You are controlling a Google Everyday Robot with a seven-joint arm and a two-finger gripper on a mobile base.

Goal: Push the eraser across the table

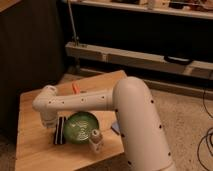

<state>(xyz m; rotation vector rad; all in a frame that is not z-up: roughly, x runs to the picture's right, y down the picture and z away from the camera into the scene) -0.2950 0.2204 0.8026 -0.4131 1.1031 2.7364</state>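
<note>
The eraser point(60, 131), a flat black block with pale stripes, lies on the light wooden table point(35, 150) just left of the round green bowl point(81, 127). My white arm reaches from the right across the table. Its gripper point(49, 121) hangs below the wrist at the eraser's far left end, close to it or touching it. A small white bottle point(95, 140) stands at the bowl's front right.
A small orange object point(76, 88) lies near the table's far edge. A bluish item point(115, 129) shows beside the arm at the table's right. A dark cabinet stands to the left and a low shelf rail point(130, 57) behind.
</note>
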